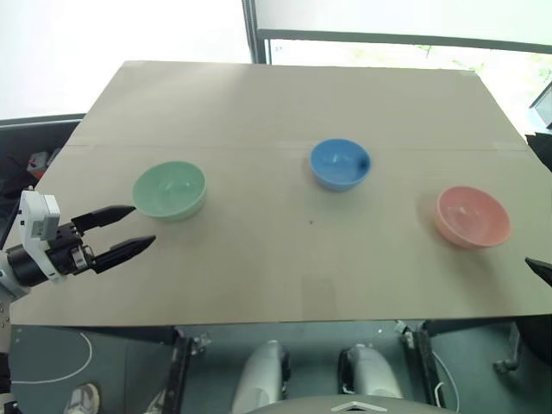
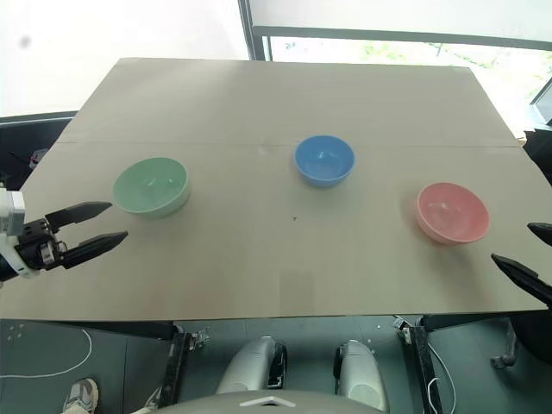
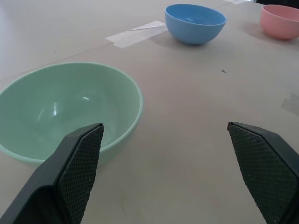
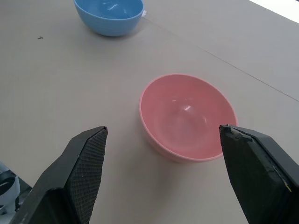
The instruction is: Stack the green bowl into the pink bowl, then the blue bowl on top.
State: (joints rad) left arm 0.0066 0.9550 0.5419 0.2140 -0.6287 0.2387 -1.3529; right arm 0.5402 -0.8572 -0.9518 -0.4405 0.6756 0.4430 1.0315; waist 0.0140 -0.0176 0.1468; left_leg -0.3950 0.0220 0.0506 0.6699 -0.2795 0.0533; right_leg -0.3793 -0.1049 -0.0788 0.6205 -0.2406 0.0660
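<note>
Presently on my desk, unstacked and well apart: green bowl at left near my left gripper, blue bowl centre, pink bowl at right by my right gripper; left jaws open, right jaws part open, both empty; both stacking steps remain.

We see the three bowls standing well apart on the worktop, with bare surface between them. The green bowl sits near the left gripper, whose fingers are spread wide with nothing between them. The blue bowl stands mid-worktop; the pink bowl lies near the right gripper, equally unobstructed.
</note>
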